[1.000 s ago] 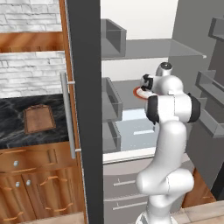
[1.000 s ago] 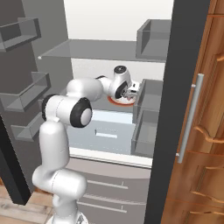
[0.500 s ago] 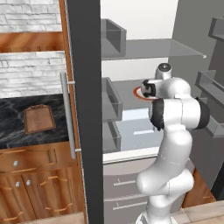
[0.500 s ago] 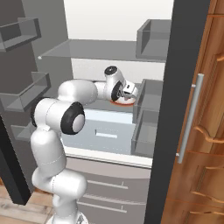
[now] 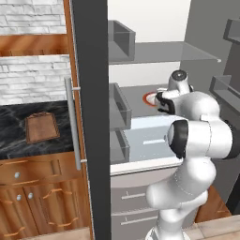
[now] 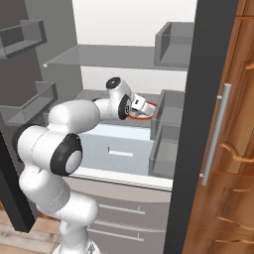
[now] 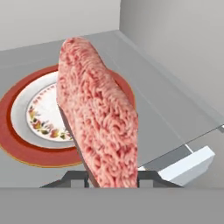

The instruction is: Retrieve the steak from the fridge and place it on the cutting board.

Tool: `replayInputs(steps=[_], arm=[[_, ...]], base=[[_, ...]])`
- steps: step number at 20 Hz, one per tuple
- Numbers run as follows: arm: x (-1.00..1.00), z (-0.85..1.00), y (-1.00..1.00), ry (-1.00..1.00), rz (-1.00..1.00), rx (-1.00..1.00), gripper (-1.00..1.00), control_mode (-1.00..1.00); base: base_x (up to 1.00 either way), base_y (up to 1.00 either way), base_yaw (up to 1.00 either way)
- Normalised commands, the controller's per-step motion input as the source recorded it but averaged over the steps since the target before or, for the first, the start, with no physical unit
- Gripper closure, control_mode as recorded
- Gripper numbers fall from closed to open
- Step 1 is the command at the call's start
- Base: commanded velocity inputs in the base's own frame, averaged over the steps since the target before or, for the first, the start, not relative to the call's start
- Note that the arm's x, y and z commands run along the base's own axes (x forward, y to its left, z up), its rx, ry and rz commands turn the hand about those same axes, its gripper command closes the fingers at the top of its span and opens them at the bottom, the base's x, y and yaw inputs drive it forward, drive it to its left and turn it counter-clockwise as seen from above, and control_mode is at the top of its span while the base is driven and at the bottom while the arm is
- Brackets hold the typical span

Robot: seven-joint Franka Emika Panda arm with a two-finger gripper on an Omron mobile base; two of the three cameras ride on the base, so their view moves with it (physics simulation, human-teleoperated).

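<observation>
The robot's two-finger hand (image 7: pixel 113 177) was pinching the flat pinkish slab of steak (image 7: pixel 98 118) between its two dark finger tips. In the hand view the steak stood on its edge, lifted above the round white plate with the red rim (image 7: pixel 26 144), and it covered a part of that plate. The plate lay flat on the light grey shelf (image 7: pixel 162 122) inside the fridge.

In the right base view the hand (image 6: pixel 140 106) was inside the open fridge (image 6: pixel 211 59), just over the red-rimmed plate (image 6: pixel 147 115) on the middle shelf, with the white arm (image 6: pixel 74 116) stretched into the compartment. The steak itself was too small to make out there. A clear glass shelf (image 6: pixel 99 54) stood above the hand, and a pale drawer (image 6: pixel 116 146) below it.

In the left base view the dark grey fridge door (image 5: pixel 91 117) with its long silver handle (image 5: pixel 72 124) stood between the fridge inside and the black stone worktop (image 5: pixel 14 136). The small brown wooden cutting board (image 5: pixel 42 127) lay on that worktop, well apart from the hand.
</observation>
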Motion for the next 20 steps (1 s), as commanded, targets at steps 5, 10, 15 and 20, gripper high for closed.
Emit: replayInputs(steps=[5, 10, 15, 20], arm=[[-0.62, 0.21, 0.28, -0.02, -0.01, 0.0, 1.0, -1.0], [-0.86, 0.32, 0.05, 0.01, 0.0, 0.0, 1.0, -1.0], [-0.56, 0.29, 0.08, 0.1, 0.0, 0.0, 1.0, -1.0], [-0.9, 0.12, 0.18, 0.08, 0.0, 0.0, 1.0, -1.0]], base=[[0.0, 0.0, 0.0], [0.0, 0.0, 0.0], [0.0, 0.0, 0.0], [0.0, 0.0, 0.0]])
